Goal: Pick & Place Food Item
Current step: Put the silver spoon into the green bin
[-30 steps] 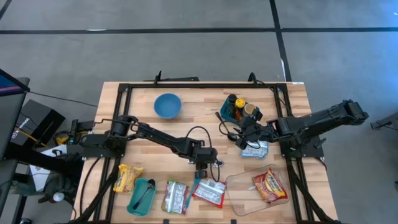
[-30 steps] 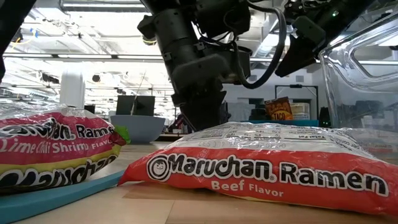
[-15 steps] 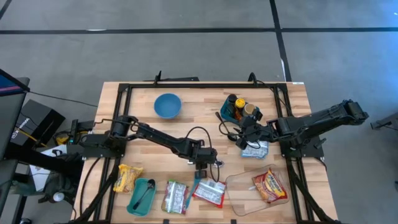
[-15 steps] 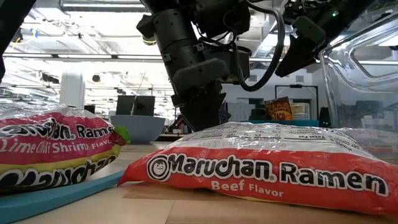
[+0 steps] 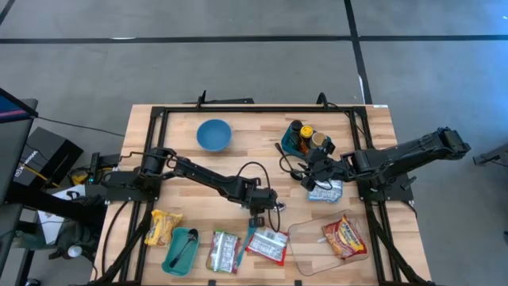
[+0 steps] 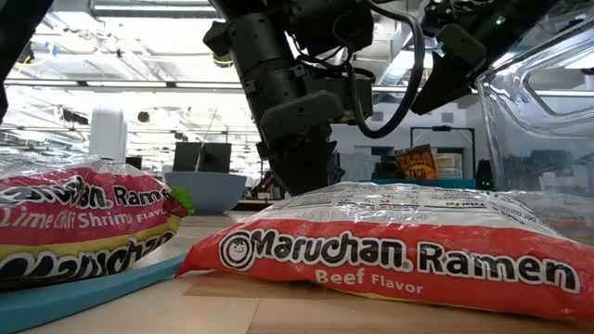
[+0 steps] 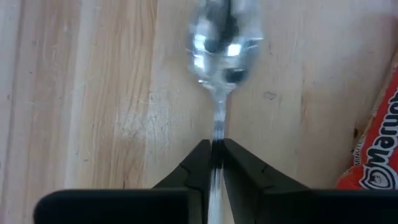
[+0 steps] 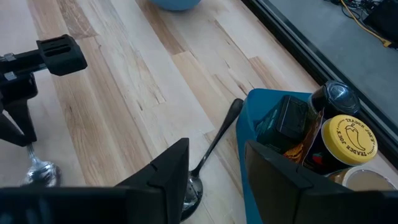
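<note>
The left gripper [image 7: 216,152] has its fingers closed on the thin handle of a metal spoon [image 7: 225,43], whose bowl lies on the wooden tabletop [image 5: 246,151] just beside a red ramen packet [image 6: 390,250] printed "Maruchan Ramen Beef Flavor". To that packet's side, a second packet [image 6: 79,223] reading "Ramen Lime Chili Shrimp Flavor" rests beside a narrow teal object [image 6: 88,292]. Another red noodle packet [image 5: 343,236] lies in a clear tray [image 5: 305,238] at the front right. The right gripper [image 8: 214,168] hovers with its fingers apart over a dark spoon [image 8: 211,149], next to a blue bin [image 8: 261,118] holding bottles, one with a yellow cap [image 8: 350,135] marked "Trader Joe's". A blue bowl [image 5: 213,134] sits towards the back. Behind the tabletop the low view shows a bright room with ceiling lights
</note>
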Robot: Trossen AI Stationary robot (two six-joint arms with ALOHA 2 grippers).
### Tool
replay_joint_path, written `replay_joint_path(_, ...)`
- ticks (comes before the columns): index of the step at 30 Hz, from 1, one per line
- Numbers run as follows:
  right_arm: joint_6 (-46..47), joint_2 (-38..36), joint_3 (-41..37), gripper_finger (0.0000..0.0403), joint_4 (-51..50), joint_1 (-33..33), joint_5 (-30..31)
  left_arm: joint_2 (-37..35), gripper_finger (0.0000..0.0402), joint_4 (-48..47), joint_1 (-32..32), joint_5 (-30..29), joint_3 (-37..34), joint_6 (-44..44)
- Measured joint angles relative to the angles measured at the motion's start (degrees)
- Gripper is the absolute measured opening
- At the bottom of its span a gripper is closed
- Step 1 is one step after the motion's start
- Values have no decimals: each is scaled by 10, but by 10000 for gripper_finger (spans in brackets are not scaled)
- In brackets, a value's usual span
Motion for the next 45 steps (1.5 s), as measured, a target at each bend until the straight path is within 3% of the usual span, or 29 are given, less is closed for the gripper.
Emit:
replay_joint_path(6, 0, 0, 0, 150, 0, 0, 0, 0, 14, 1, 0, 0, 0, 0)
replay_joint_path(45, 0, 0, 0, 150, -1, 0, 0, -1, 11, 0, 0, 1, 0, 0)
